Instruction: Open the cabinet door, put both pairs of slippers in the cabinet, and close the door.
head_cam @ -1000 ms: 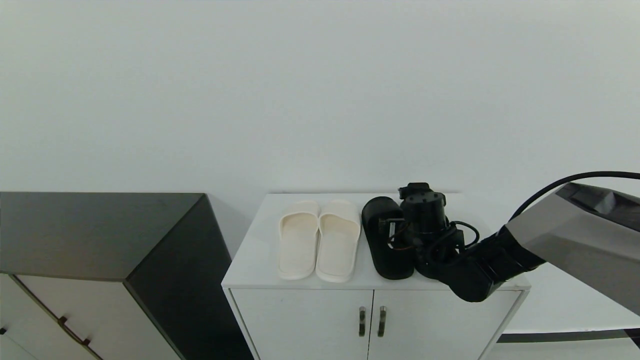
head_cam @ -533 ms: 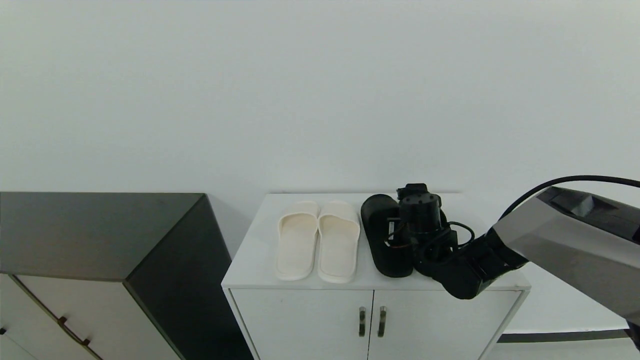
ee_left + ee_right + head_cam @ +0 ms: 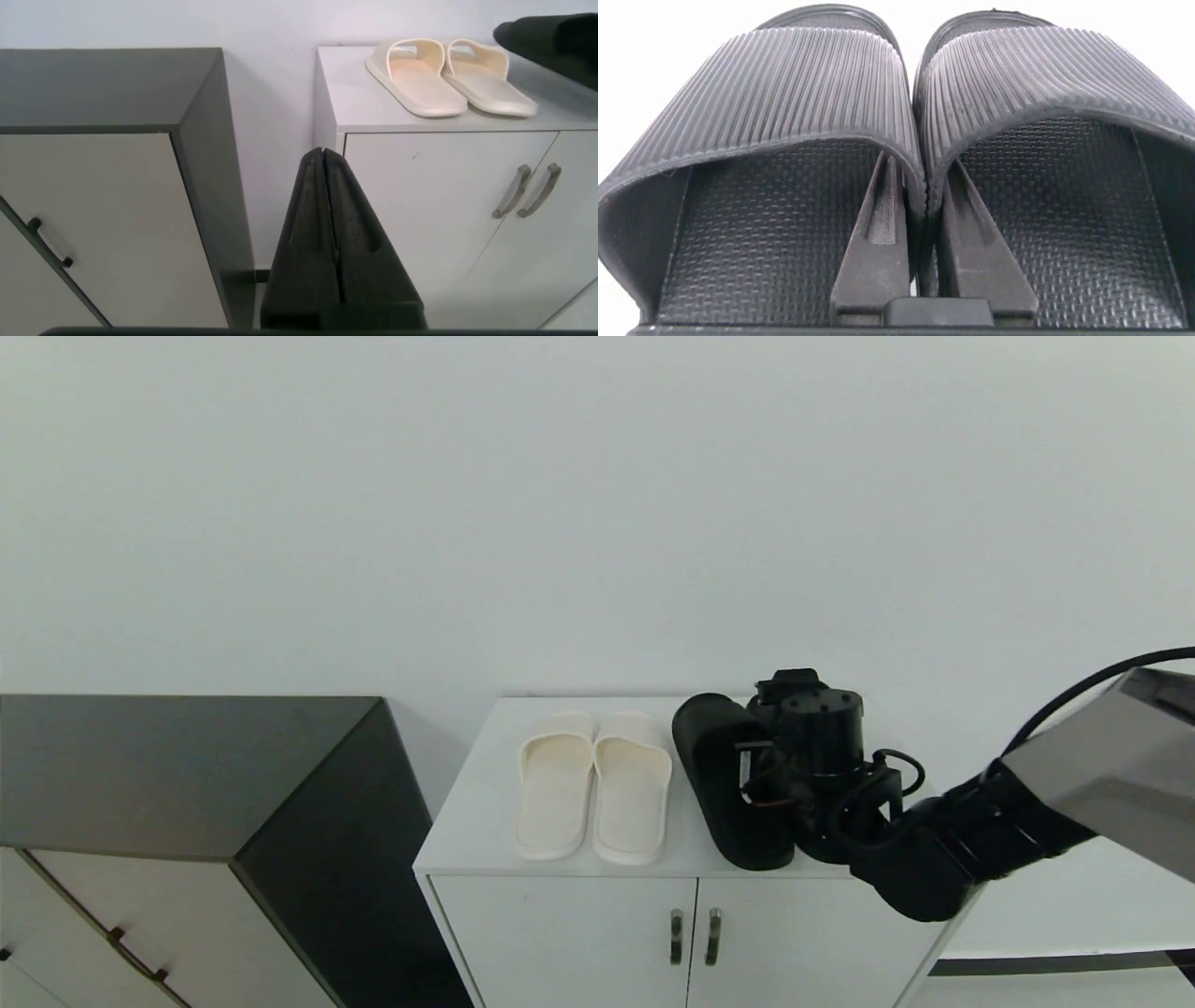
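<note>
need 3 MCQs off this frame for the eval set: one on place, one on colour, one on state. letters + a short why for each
1. Where does the cream pair lie?
A) on top of the white cabinet
B) inside it
C) on the floor

2. What colour is the pair that the right gripper pinches?
A) cream
B) black
C) grey

3. How do the white cabinet's doors stand?
A) both open
B) one open
C) both shut

Answers:
1 A: the two cream slippers lie side by side on the white top, next to the black pair.
2 B: in the right wrist view the fingers clamp two black ribbed straps together.
3 C: both door fronts sit flush, with the handles side by side at the seam.
</note>
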